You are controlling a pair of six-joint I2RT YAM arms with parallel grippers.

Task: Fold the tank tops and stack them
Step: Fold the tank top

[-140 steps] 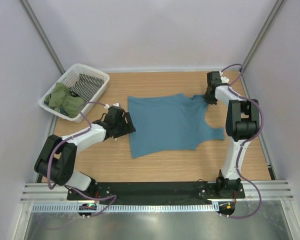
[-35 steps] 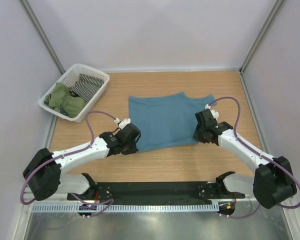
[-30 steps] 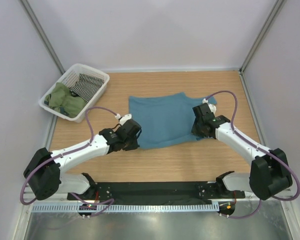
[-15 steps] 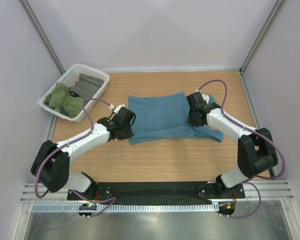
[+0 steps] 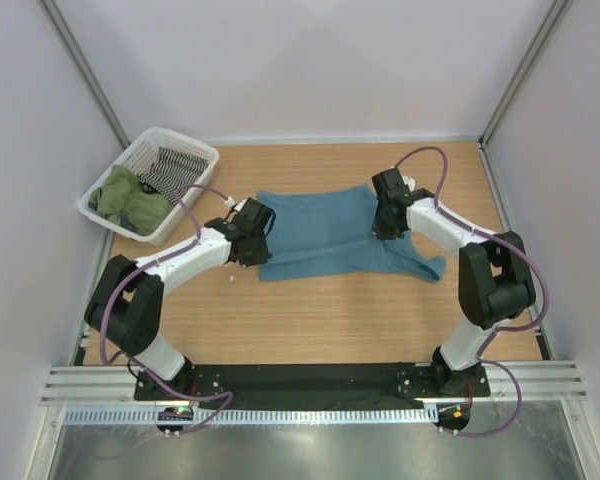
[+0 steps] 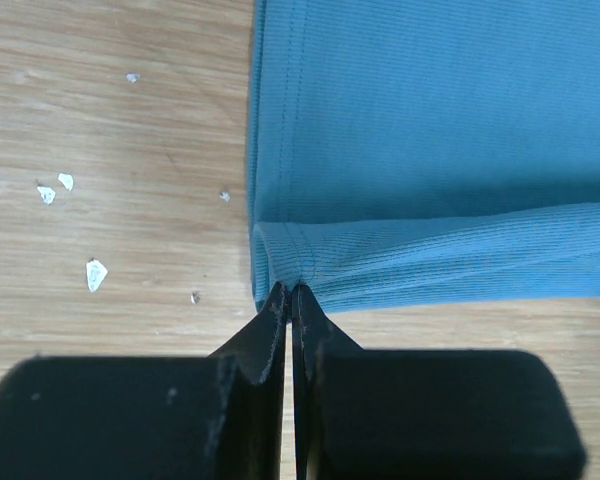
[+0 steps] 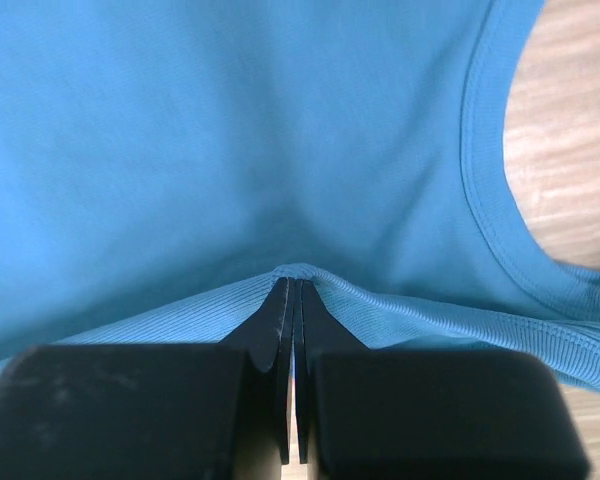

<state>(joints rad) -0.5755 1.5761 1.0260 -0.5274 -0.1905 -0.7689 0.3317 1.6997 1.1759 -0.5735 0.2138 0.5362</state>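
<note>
Overhead and wrist views of a two-arm fold. The left gripper (image 5: 260,238) is holding its jaws pressed together on a bunched fold at the hemmed corner of the teal-blue tank top (image 5: 325,235). In the left wrist view its fingers (image 6: 270,330) are meeting on a small ridge of ribbed cloth, with the stitched hem running straight ahead of the tips and the flat body of the garment spreading ahead and to their right. Bare wooden table (image 5: 330,320) is showing to the left of these tips, carrying a scatter of white specks (image 6: 95,273). The right gripper (image 5: 382,230) is likewise clamping narrow on the same top, near its armhole end. In the right wrist view its fingers (image 7: 273,320) are nipping a raised crease, with smooth cloth lying ahead of them and the curved, banded armhole edge (image 7: 490,200) sweeping past on their right, wood showing beyond it. Between the two grippers the tank top is lying stretched across the middle of the table, a doubled layer running along its near edge and a strap end trailing out beyond the right gripper, toward the robot's right. Well off to the left of the left gripper, a white basket (image 5: 202,172) is sitting at the table's far corner, holding the olive-green tank top (image 5: 128,200) crumpled beside a black-and-white striped cloth (image 5: 170,170)
</note>
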